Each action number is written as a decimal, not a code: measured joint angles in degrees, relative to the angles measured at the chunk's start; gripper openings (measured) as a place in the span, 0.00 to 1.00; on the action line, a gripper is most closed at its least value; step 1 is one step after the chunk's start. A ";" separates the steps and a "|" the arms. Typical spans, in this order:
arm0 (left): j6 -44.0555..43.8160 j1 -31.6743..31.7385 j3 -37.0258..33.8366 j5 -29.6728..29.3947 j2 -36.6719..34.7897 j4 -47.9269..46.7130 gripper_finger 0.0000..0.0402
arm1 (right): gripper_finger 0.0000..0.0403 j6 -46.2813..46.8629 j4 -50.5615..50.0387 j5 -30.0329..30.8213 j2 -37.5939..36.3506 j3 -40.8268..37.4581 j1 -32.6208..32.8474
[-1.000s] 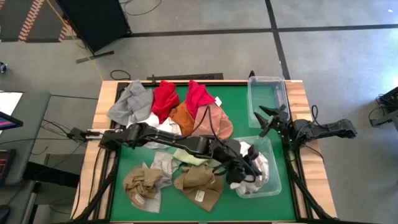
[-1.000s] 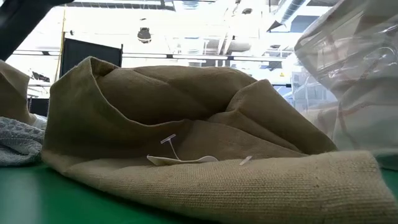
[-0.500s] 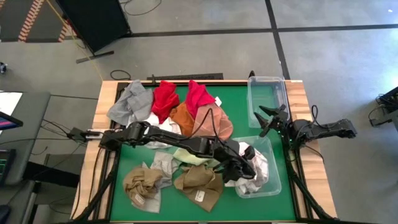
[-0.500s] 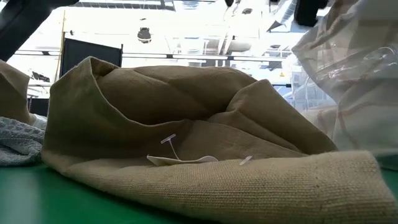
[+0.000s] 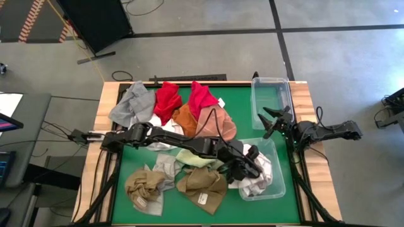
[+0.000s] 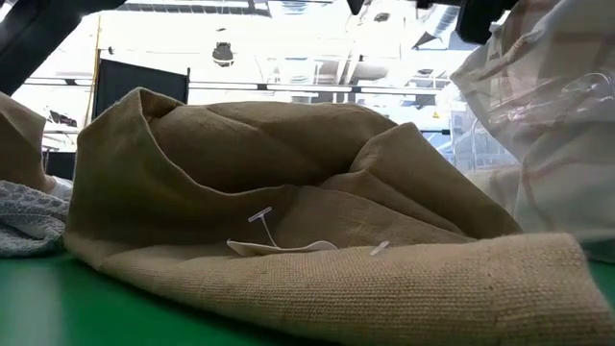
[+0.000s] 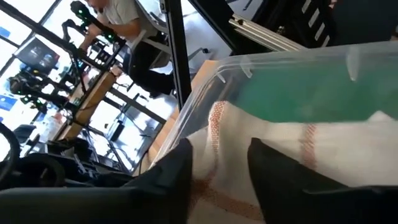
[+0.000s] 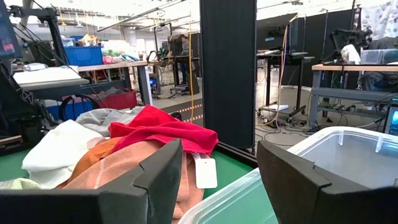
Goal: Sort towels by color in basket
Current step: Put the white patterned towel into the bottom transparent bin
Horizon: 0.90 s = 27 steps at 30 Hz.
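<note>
The left gripper point(image 5: 252, 165) has its fingers apart, letting go of the white-checked towel point(image 5: 260, 171) inside the near clear bin point(image 5: 278, 185). Right gripper point(image 5: 273, 120) waits open. Next, fetch another towel

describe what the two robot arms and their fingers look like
Both arms are dark, nearly black, built of jointed segments. The left arm is long, with thin black cables looping off it. The right arm has chunky rounded joints and a cable near its base. The right gripper has slim pointed dark fingers; close up, these fingers are broad, flat, matte dark blocks with angled edges. No markings show.
</note>
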 joint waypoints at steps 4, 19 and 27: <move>-1.76 -0.26 3.09 -0.16 -0.18 -0.81 0.46 | 0.59 0.00 0.02 0.00 0.00 0.00 0.00; -6.34 0.12 13.93 -8.14 -1.86 -36.25 0.47 | 0.59 -0.01 -1.07 -0.03 0.03 0.02 -0.02; -10.50 1.64 13.53 -8.55 1.61 -34.39 0.44 | 0.59 0.00 -2.89 -0.02 0.04 0.02 -0.02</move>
